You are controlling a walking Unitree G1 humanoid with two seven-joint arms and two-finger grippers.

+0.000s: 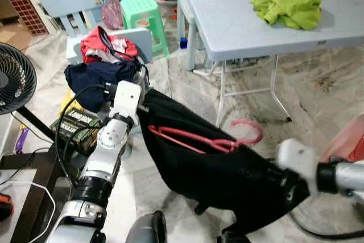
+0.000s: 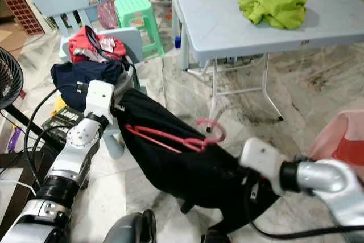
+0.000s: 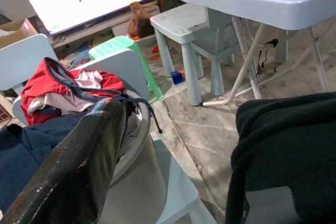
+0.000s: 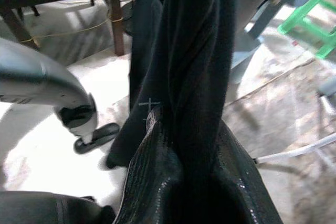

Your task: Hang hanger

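Note:
A black garment (image 1: 216,169) is stretched between my two grippers above the floor. A pink hanger (image 1: 187,140) lies inside its opening, and the curved hook (image 1: 250,129) pokes out towards the table. My left gripper (image 1: 143,102) is at the garment's upper left end. In the left wrist view one black finger (image 3: 79,166) stands apart from the cloth (image 3: 286,150), which covers the other side, so the jaws look open. My right gripper (image 1: 282,190) is at the lower right end. Its fingers (image 4: 157,182) are shut on a fold of the black cloth (image 4: 194,77).
A grey folding table (image 1: 239,27) with a green garment (image 1: 289,4) stands ahead on the right. A light-blue child chair (image 1: 139,41) holds red and navy clothes (image 1: 99,64). A green stool (image 1: 141,8), a fan (image 1: 12,78), a dark stand (image 1: 25,197) and a pink bin (image 1: 350,140) ring the marble floor.

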